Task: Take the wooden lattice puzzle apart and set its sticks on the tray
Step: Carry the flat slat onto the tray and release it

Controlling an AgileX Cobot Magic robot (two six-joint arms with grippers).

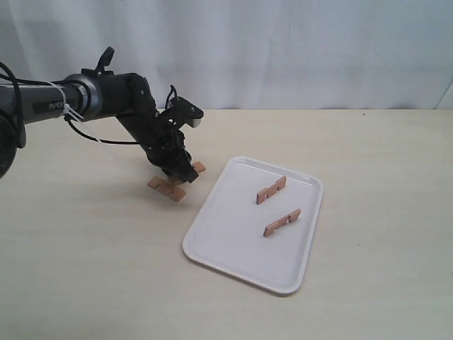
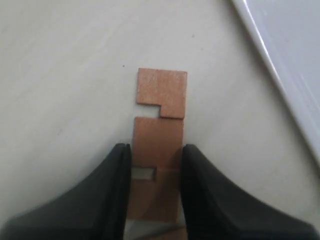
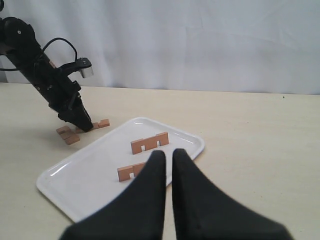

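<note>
Two sticks [image 1: 271, 190] [image 1: 282, 222] stand on edge on the white tray [image 1: 233, 244]; the right wrist view shows the same sticks [image 3: 149, 142] [image 3: 131, 171] on that tray [image 3: 90, 185]. More notched wooden pieces [image 1: 170, 188] lie flat on the table just left of the tray. My left gripper [image 1: 180, 172] is down on them. Its fingers [image 2: 117, 190] press both long edges of a flat stick [image 2: 160, 135], so my left gripper [image 2: 156, 155] is shut on it. My right gripper [image 3: 164, 155] hovers near the tray, slightly open and holding nothing. No assembled lattice puzzle shows.
The tray's rim [image 2: 280, 60] runs close beside the gripped stick. A white curtain [image 1: 283, 49] backs the beige table [image 1: 85, 269]. The left arm [image 1: 106, 99] reaches in from the left edge.
</note>
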